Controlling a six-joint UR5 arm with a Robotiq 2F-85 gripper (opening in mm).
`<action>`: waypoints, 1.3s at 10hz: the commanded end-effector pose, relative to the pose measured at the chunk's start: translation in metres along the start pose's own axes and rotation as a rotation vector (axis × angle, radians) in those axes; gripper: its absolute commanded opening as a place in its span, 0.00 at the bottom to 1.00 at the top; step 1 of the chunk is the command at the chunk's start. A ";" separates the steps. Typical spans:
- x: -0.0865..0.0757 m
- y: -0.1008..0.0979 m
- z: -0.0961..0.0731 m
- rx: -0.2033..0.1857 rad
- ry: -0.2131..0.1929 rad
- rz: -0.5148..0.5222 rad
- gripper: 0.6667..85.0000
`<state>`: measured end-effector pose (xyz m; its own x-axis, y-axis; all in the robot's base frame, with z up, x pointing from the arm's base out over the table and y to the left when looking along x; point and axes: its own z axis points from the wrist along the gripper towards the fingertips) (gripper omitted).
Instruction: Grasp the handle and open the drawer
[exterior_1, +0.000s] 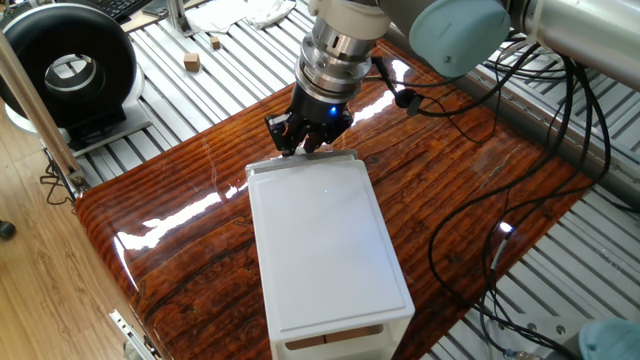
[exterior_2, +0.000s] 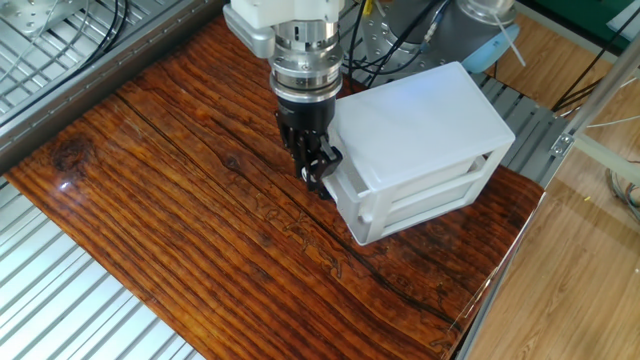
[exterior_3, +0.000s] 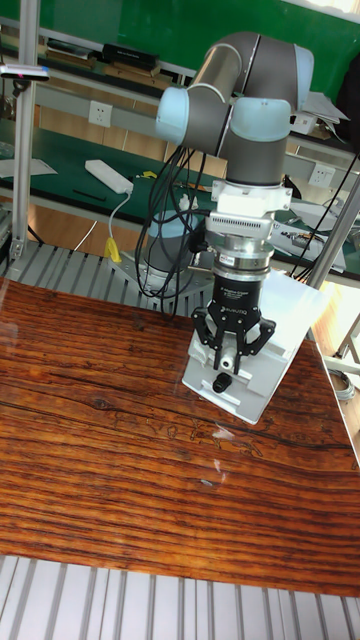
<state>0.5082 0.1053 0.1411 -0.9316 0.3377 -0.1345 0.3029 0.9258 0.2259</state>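
A white box (exterior_2: 420, 125) sits on the glossy wood-grain counter (exterior_2: 180, 200), toward one edge, with metal slatted surfaces around the counter. The arm comes down at the box's short end, and the black gripper (exterior_2: 315, 170) is pressed against that end, its fingers (exterior_3: 214, 345) pointing down.

In the tall fixed view the handle (exterior_3: 220, 384) shows as a small rounded off-white nub just below the gripper (exterior_3: 227, 368), on the front of the drawer (exterior_3: 232, 385). The fingers stand on either side of the nub and are drawn in close around it, so the gripper looks clamped on the handle, though the contact itself is too small to make out sharply.

The drawer (exterior_2: 336, 190) is slid out a short way from the box: in the other fixed view its front stands slightly proud of the box's end, and in one fixed view a thin white lip (exterior_1: 300, 163) shows past the box's top (exterior_1: 325, 240) right under the gripper (exterior_1: 309, 140). The rest of the drawer is inside the box.

On the box's long side, two stacked recessed panels (exterior_2: 435, 190) are visible. Black cables (exterior_1: 520, 150) hang beside the arm.
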 end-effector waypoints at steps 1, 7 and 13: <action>-0.005 0.003 -0.002 -0.009 0.000 0.003 0.21; -0.009 0.004 -0.002 -0.003 0.005 -0.003 0.21; -0.014 0.003 -0.002 -0.001 0.006 -0.008 0.21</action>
<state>0.5192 0.1019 0.1437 -0.9363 0.3251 -0.1326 0.2929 0.9316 0.2154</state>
